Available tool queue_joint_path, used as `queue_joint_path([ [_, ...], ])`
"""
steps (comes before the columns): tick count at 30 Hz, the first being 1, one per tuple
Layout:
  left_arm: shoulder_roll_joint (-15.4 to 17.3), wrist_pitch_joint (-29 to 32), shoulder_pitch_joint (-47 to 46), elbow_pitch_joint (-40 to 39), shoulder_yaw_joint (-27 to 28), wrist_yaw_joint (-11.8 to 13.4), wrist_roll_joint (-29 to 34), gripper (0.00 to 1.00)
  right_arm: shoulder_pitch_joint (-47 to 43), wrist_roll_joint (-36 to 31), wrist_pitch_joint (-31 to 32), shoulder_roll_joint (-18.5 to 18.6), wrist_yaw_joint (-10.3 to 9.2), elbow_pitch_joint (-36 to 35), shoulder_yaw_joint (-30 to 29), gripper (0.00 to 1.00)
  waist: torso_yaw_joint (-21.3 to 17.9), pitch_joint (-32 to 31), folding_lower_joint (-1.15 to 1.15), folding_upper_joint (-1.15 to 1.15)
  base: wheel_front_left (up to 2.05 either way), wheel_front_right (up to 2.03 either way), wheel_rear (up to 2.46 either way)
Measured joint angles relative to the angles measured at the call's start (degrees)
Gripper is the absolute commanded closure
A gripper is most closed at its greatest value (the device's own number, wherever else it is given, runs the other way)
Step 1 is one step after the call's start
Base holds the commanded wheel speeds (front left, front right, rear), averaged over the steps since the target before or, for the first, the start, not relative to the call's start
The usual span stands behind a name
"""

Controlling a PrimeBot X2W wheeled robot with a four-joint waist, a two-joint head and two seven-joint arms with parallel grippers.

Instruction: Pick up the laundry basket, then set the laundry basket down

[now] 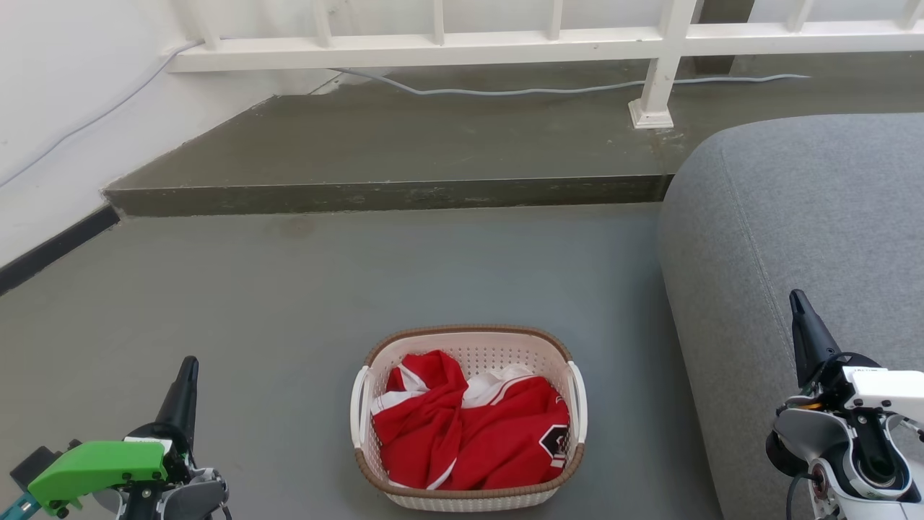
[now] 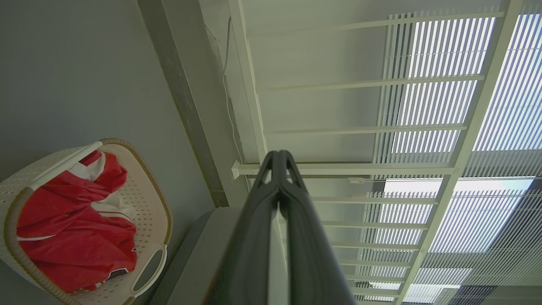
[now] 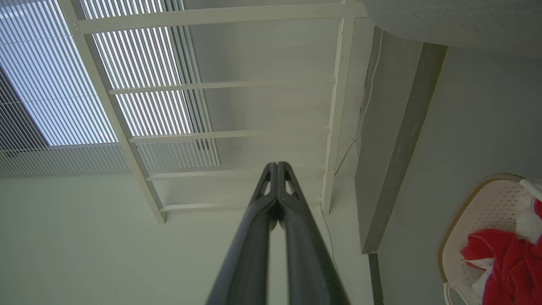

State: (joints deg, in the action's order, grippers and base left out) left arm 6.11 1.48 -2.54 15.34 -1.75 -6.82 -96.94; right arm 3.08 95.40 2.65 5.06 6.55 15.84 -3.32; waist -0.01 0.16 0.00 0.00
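Observation:
The laundry basket (image 1: 469, 352) stands on the grey floor at bottom centre, cream-white with a brown rim and white side handles, holding red and white clothing (image 1: 469, 426). My left gripper (image 1: 188, 365) is at the lower left, well apart from the basket, fingers shut and empty. My right gripper (image 1: 796, 297) is at the lower right over the sofa's edge, also shut and empty. The basket (image 2: 154, 199) shows at the lower left of the left wrist view, beside the closed left gripper (image 2: 278, 154). The basket (image 3: 478, 203) sits at the lower right of the right wrist view, away from the closed right gripper (image 3: 277, 165).
A grey sofa (image 1: 801, 217) fills the right side, close to the basket. A raised concrete step (image 1: 390, 191) runs across behind, with a white railing (image 1: 548, 43) and a grey cable (image 1: 505, 90) on it. A white wall (image 1: 50, 108) stands at the left.

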Motion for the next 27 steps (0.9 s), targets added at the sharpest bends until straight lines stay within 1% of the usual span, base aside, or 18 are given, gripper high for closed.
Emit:
queue_joint_path([
  [27,0.0,0.0,-0.1,0.5,0.1,-0.1,0.0,1.00,0.0,0.0,0.1,0.0,0.16,0.2,-0.1,1.00,0.0,0.0,0.00,0.00,0.00,0.00,0.00],
])
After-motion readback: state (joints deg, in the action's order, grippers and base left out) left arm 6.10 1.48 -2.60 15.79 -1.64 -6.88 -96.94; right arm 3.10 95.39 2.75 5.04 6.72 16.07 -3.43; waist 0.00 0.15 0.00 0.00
